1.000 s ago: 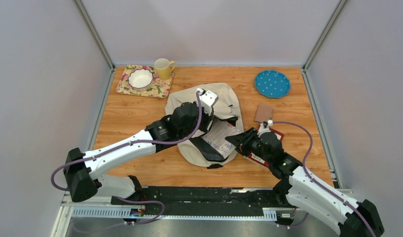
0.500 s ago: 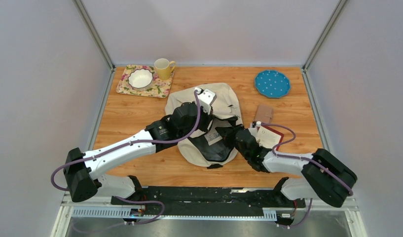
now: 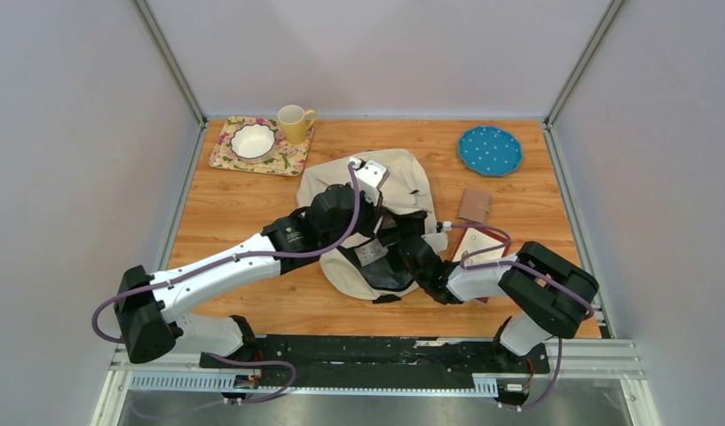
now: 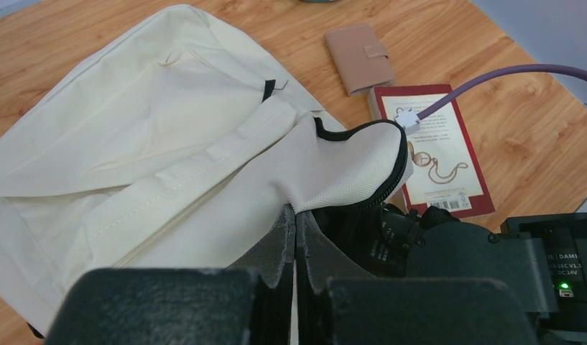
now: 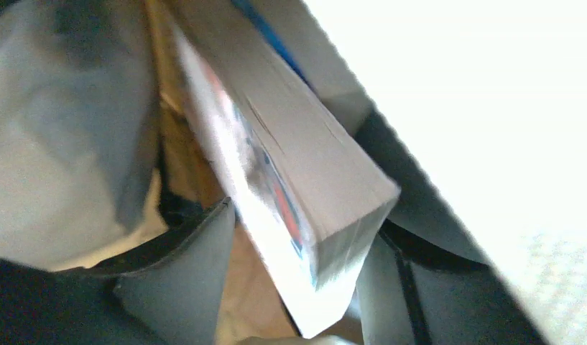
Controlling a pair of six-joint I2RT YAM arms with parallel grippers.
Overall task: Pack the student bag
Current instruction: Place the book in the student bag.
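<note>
While the student bag (image 3: 403,177) lies at the middle of the bench (image 3: 234,204), its zipped mouth edge is held raised, pinched in the closed left pincer (image 4: 295,219). Inside the opening, a book (image 5: 290,158) is being released by the right pincer (image 5: 301,287).

right claw (image 5: 294,284) hidden inside student bag (image 3: 405,174), book (image 5: 276,165) blurred

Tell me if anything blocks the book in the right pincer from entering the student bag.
Nothing visible does. The left pincer holds the mouth of the student bag lifted, and the right pincer with the book is inside the opening, fabric on both sides.
</note>
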